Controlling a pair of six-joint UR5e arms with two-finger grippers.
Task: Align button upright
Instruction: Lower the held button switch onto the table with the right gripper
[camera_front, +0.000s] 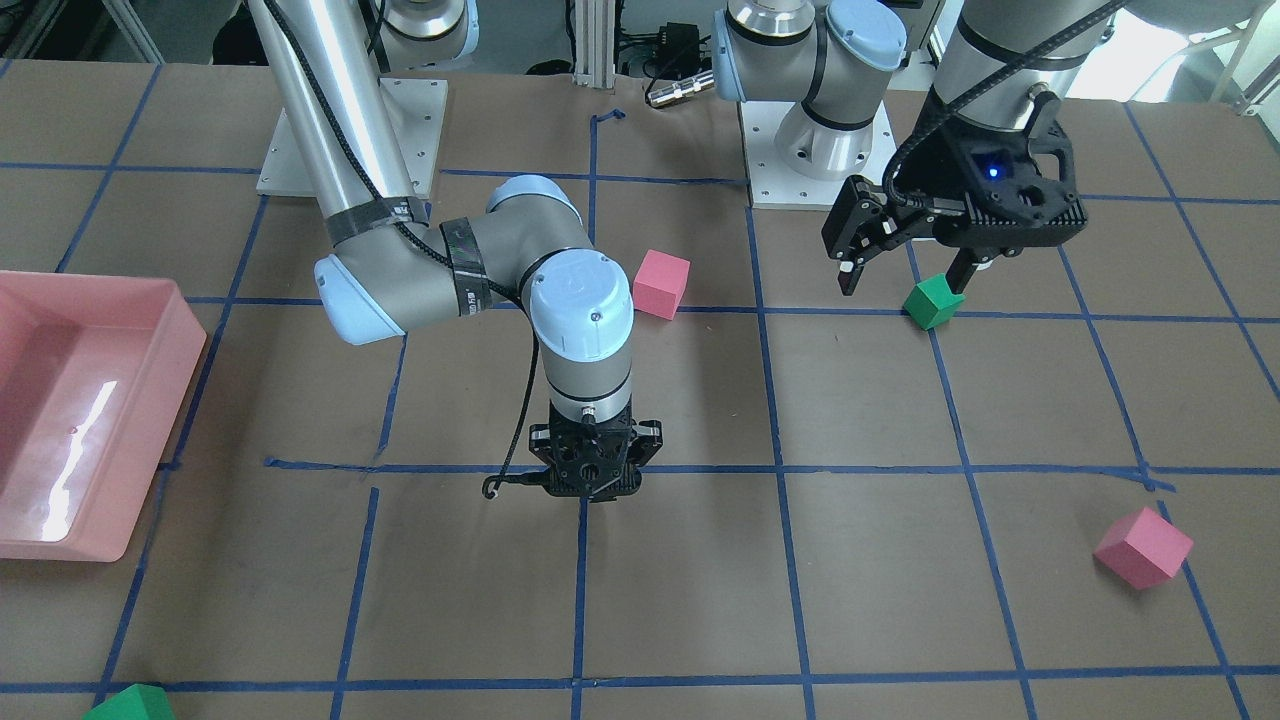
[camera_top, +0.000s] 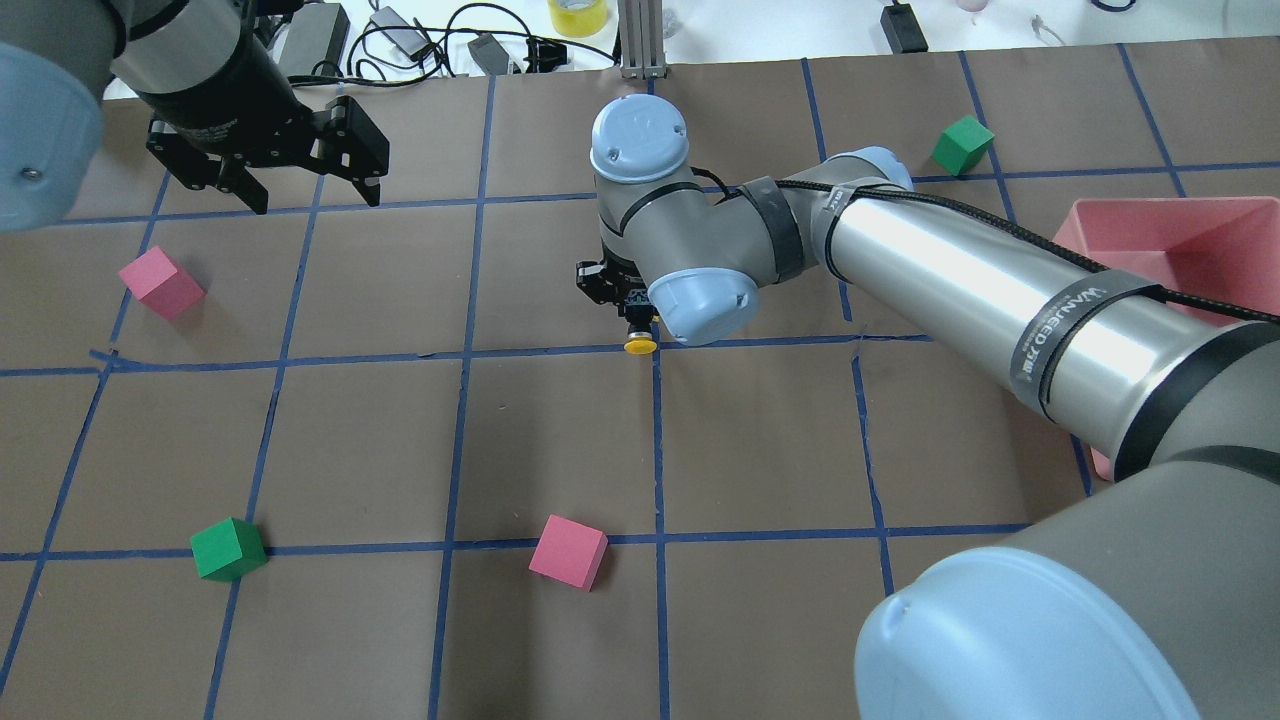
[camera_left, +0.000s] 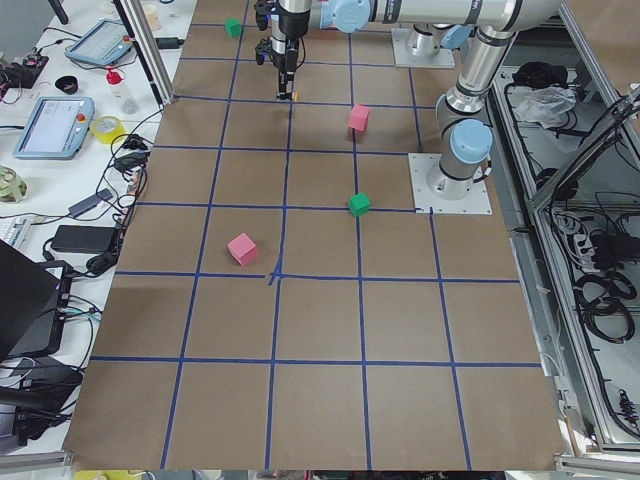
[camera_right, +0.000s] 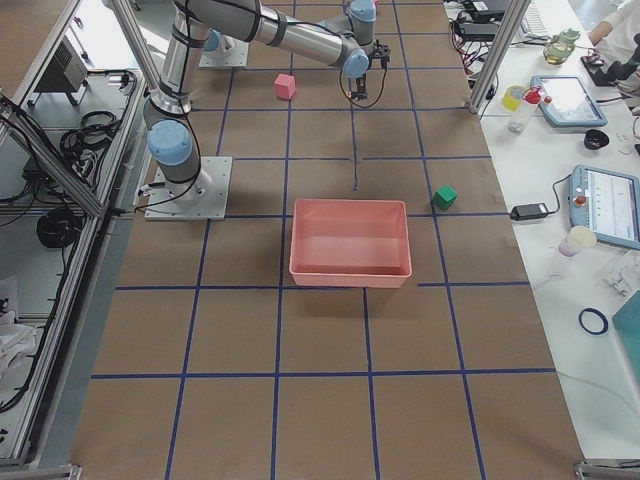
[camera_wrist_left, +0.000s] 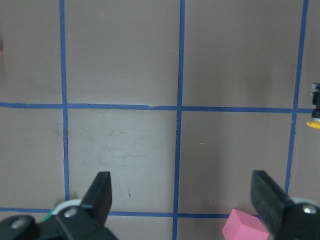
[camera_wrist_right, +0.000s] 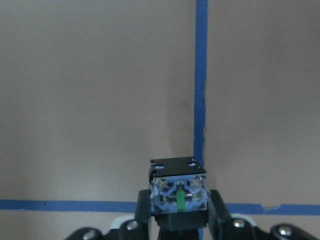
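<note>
**Button clamped in the right gripper, cap down**

The right gripper (camera_wrist_right: 178, 226) is closed on the button (camera_wrist_right: 178, 192) — its two fingers (camera_wrist_right: 218, 212) press the black body from either side. In the right wrist view the silvery terminal base faces up toward the camera. From overhead, the round yellow cap sticks out below the fingertips, pointing at the table (camera_top: 560, 440). The button hangs over a crossing of blue tape lines (camera_top: 656, 450) near the table's middle; whether the cap touches the surface I cannot tell. The left gripper (camera_top: 312, 198) hangs at the far left, well apart from the button — jaws spread wide, nothing between them.
</note>
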